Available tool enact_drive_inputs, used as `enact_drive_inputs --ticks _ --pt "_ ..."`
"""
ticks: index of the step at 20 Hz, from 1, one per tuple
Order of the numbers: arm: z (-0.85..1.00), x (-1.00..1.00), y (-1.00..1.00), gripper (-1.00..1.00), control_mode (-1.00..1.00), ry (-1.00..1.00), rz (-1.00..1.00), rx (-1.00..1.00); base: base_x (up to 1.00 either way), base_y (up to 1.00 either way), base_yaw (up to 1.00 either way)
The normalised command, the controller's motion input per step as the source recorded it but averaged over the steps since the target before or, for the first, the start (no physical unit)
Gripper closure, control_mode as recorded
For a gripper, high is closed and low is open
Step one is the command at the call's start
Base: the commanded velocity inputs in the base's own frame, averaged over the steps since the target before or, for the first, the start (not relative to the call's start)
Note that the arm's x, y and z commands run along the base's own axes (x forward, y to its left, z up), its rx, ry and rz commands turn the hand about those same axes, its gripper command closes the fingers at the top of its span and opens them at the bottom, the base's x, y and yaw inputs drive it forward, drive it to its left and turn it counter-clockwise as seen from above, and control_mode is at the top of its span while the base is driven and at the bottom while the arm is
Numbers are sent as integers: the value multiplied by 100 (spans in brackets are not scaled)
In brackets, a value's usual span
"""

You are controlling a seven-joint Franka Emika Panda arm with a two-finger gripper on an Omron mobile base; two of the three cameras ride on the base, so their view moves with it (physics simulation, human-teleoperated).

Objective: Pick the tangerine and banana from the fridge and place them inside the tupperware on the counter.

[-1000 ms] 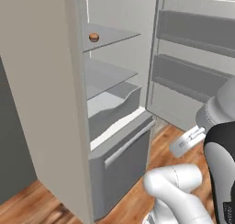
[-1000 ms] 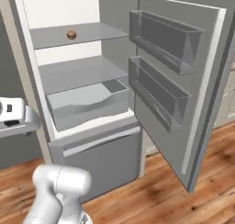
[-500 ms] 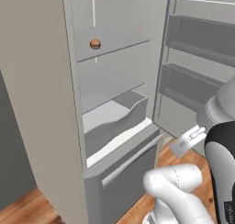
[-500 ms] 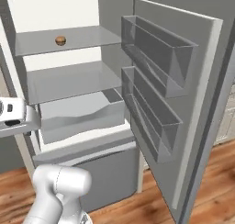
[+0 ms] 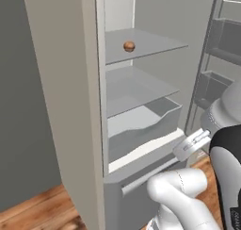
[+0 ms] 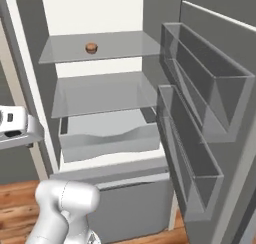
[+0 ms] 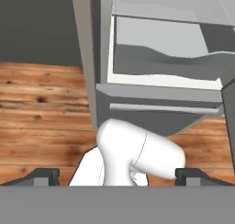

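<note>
The fridge [image 5: 61,106] stands open right in front of me. A small round orange-brown tangerine [image 5: 129,46] lies alone on the upper grey shelf, toward the front, and is also seen as the tangerine [image 6: 91,48] from the right. The banana, the tupperware and the counter are out of view. My gripper [image 7: 117,176] is open, its two dark fingertips [image 7: 43,175] wide apart with nothing between them. It hangs in front of the fridge [image 7: 151,92], far from the tangerine. The hand's white body [image 6: 12,124] shows at the left edge of the right view.
The fridge door [image 6: 210,118] swings out to the right with two clear bins on its inner side. A grey drawer [image 6: 107,138] sits closed under the middle shelf [image 6: 100,93]. Wooden floor [image 7: 41,108] lies left of the fridge.
The whole picture has shifted and the fridge looms larger: the base has driven closer and round toward its front. The arm keeps its pose and the gripper stays open.
</note>
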Motion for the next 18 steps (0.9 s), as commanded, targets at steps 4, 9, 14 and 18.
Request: enact_drive_inputs --ticks 4,9,14,18 --pt "0 0 0 -100 100 0 0 0 42 -26 6" --pt "0 0 0 -100 100 0 0 0 49 -23 5" --pt "0 0 0 -100 100 0 0 0 59 -24 20" --pt "0 0 0 -100 100 0 0 0 55 -22 29"
